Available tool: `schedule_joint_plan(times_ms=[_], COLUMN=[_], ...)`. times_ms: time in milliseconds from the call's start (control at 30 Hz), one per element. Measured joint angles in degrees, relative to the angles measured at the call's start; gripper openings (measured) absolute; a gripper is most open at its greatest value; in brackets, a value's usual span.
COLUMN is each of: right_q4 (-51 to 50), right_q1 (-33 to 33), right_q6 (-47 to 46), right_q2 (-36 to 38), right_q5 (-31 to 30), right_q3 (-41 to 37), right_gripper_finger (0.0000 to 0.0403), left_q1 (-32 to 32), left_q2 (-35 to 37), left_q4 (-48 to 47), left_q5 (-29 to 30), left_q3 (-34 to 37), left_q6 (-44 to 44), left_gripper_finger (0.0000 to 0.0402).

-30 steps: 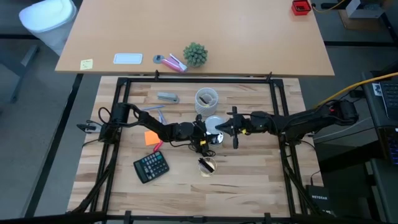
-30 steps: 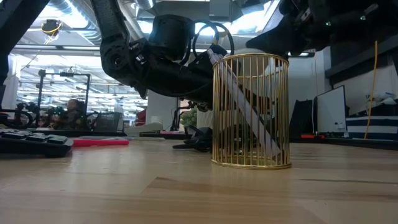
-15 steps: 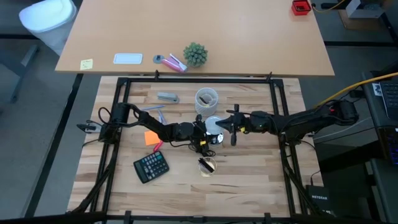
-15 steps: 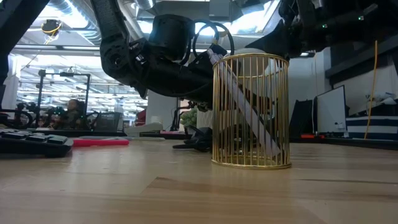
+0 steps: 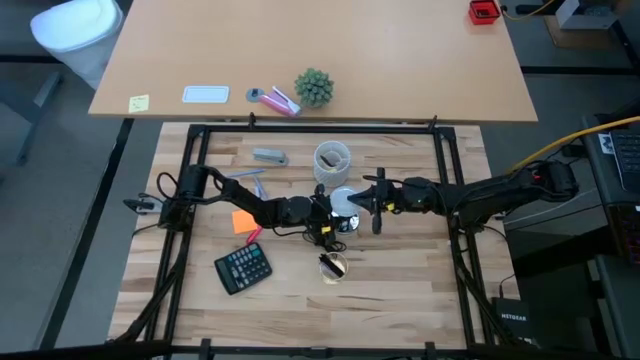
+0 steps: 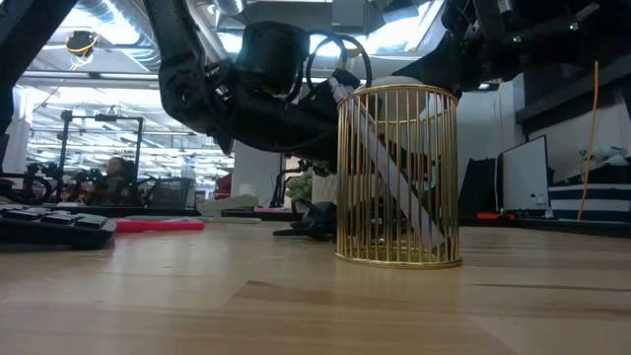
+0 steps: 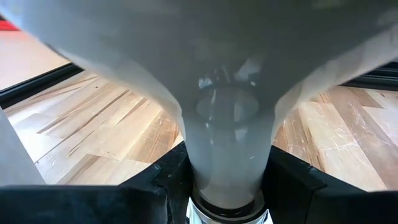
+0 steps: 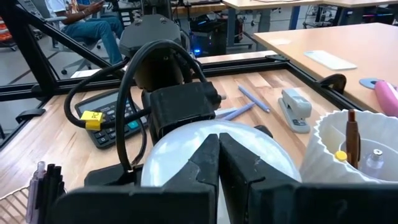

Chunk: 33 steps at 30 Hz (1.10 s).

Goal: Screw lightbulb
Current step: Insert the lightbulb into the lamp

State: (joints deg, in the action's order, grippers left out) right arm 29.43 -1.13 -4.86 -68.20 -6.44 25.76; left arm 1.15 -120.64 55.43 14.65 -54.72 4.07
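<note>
Both grippers meet at centre frame in the high view. Left gripper point(image 5: 325, 214) clamps the lightbulb point(image 7: 227, 93) near its neck (white globe fills its wrist view). Right gripper point(image 5: 372, 207), jaws pressed together, rests against the globe. Advice: keep the axis straight, turn gently.

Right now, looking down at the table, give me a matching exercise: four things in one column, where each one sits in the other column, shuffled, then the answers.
Things:
1. calculator
2. small green plant
3. lightbulb
4. stapler

Places:
A. between the left hand and the right hand, mid-table
B. on the tan desk at the back
C. far part of the wooden table, left of the white cup
D. near part, left of the gold wire holder

Pairs: 1-D, 2-B, 3-A, 4-C
</note>
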Motion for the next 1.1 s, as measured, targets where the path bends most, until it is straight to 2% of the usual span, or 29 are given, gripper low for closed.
schedule_joint_plan(times_ms=[733,967,1100], right_q4=[0.2,0.2,0.4], right_q1=[0.0,0.0,0.0], right_q6=[0.0,0.0,0.0], right_q2=[-0.1,-0.1,-0.1], right_q5=[1.5,2.0,2.0], right_q3=[-0.2,-0.2,-0.2], right_gripper_finger=[0.0012,0.0012,0.0012], left_q1=[-0.1,0.0,-0.2], left_q2=[0.1,0.2,0.2], left_q4=[-0.1,0.0,-0.1], left_q5=[0.4,0.4,0.4], left_q3=[0.0,0.0,0.0], left_q6=[0.0,-5.3,-3.9], left_gripper_finger=[0.0157,0.0158,0.0158])
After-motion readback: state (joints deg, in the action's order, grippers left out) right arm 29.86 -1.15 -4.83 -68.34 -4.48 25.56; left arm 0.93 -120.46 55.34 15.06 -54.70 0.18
